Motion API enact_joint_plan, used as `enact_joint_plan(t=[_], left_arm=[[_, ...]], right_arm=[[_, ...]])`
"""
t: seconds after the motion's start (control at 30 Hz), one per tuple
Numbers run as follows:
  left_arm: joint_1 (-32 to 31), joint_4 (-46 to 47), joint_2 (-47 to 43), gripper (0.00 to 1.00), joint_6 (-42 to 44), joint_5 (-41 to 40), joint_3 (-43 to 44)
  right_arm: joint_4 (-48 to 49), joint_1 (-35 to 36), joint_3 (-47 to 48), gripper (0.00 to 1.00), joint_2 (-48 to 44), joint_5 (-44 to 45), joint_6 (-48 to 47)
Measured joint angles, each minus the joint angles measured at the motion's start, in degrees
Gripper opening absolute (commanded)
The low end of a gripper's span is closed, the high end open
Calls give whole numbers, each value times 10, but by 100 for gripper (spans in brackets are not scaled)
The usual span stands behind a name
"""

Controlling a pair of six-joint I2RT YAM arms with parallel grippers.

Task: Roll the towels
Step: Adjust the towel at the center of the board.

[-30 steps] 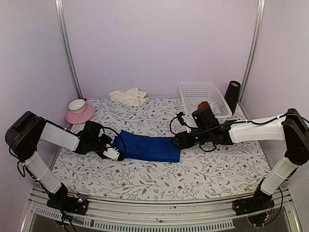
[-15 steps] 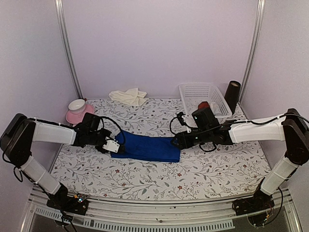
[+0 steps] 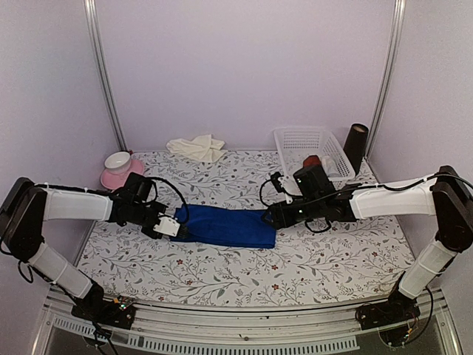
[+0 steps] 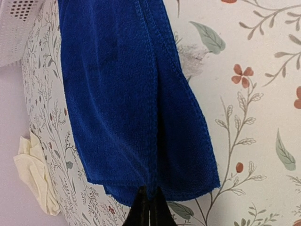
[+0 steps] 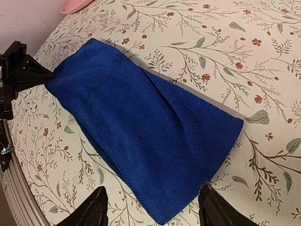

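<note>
Left wrist view: left gripper pinched tight on the blue towel hem, towel lying flat, stretching away from it. Opposite end lies below open jaws of right gripper. Crumpled cream towel well beyond left gripper.

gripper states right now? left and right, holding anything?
Left gripper: shut on the blue towel at its edge.
Right gripper: open, holding nothing, hovering above the towel's other end.
</note>
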Motion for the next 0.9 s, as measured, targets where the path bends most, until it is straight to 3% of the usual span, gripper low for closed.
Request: enact_joint_plan(t=[0.67, 0.73, 0.83, 0.9], left_arm=[[3, -3, 55, 0, 2, -35, 1], [3, -3, 55, 10, 2, -38, 1], [3, -4, 55, 39, 1, -44, 2], [4, -2, 54, 48, -3, -47, 7]], right_arm=[[-12, 0, 2, 66, 17, 0, -9], [-16, 0, 7, 66, 20, -1, -11], [-18, 0, 15, 66, 28, -3, -11], [-20, 0, 18, 66, 33, -4, -11]])
